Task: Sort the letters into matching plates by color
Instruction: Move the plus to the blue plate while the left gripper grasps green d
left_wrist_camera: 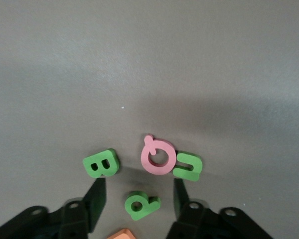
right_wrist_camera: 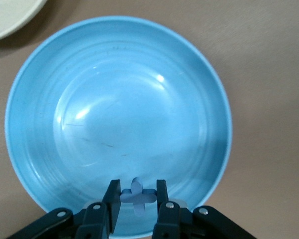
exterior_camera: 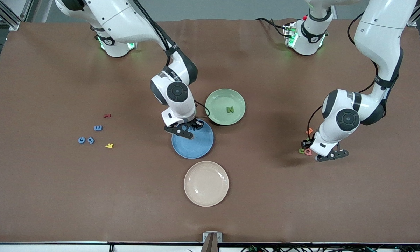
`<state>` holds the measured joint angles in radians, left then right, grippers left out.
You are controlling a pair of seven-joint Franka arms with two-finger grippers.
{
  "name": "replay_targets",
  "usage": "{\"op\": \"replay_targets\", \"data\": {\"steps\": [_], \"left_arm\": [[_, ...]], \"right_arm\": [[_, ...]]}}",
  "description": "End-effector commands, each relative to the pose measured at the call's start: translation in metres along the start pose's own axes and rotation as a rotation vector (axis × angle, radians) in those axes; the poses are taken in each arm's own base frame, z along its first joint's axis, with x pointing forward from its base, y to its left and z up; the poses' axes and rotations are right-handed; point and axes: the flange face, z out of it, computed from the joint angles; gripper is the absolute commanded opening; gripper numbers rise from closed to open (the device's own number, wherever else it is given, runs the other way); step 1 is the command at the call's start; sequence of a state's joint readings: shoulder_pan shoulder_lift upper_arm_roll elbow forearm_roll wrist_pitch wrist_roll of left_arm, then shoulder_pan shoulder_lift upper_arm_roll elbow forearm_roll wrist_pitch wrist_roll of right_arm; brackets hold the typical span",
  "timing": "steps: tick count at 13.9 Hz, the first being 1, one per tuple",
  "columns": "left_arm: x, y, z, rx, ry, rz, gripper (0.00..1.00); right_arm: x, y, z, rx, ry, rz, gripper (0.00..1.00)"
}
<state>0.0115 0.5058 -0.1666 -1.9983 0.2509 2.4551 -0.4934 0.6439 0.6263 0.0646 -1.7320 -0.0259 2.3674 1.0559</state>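
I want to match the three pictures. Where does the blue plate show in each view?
Front view: the blue plate lies mid-table, under the right gripper.
Left wrist view: not in it.
Right wrist view: the plate fills most of the picture.
Shared landmark: the blue plus held between the right gripper's fingers.

Both arms: glossy white shells with dark grey joint bands and round dark grey caps at the wrist joints. Black cables run along the outside of each arm, strapped at the elbows. Bases glow green; a small red part and cables sit at the left base. Jaws are matte black with silver screws at the finger mounts, seen in both wrist views.
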Motion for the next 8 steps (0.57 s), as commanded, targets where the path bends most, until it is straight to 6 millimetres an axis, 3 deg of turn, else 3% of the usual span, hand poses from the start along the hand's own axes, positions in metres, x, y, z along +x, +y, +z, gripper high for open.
{"op": "replay_targets", "data": {"steps": [1,3,4,5,6,7,8], "left_arm": [[-0.006,0.002,0.003,0.008,-0.007,0.03,0.6],[-0.008,0.001,0.008,0.01,-0.017,0.041,0.6],[-0.01,0.001,0.011,0.011,-0.023,0.042,0.6],[-0.013,0.001,0.014,0.013,-0.03,0.043,0.59],[-0.014,0.001,0.015,0.014,-0.033,0.044,0.58],[-0.014,0.001,0.017,0.014,-0.035,0.045,0.57],[-0.015,0.0,0.02,0.014,-0.041,0.05,0.56]], "right_arm": [[0.001,-0.012,-0.001,0.014,0.005,0.02,0.18],[0.0,-0.012,0.001,0.014,0.005,0.02,0.21],[0.0,-0.012,0.001,0.014,0.005,0.02,0.29],[0.0,-0.012,0.0,0.012,0.006,0.018,0.47],[0.001,-0.011,-0.001,0.008,0.004,0.018,0.79],[0.0,-0.012,-0.003,0.009,0.005,0.011,0.96],[0.0,-0.012,-0.009,0.014,0.009,0.005,0.99]]}}
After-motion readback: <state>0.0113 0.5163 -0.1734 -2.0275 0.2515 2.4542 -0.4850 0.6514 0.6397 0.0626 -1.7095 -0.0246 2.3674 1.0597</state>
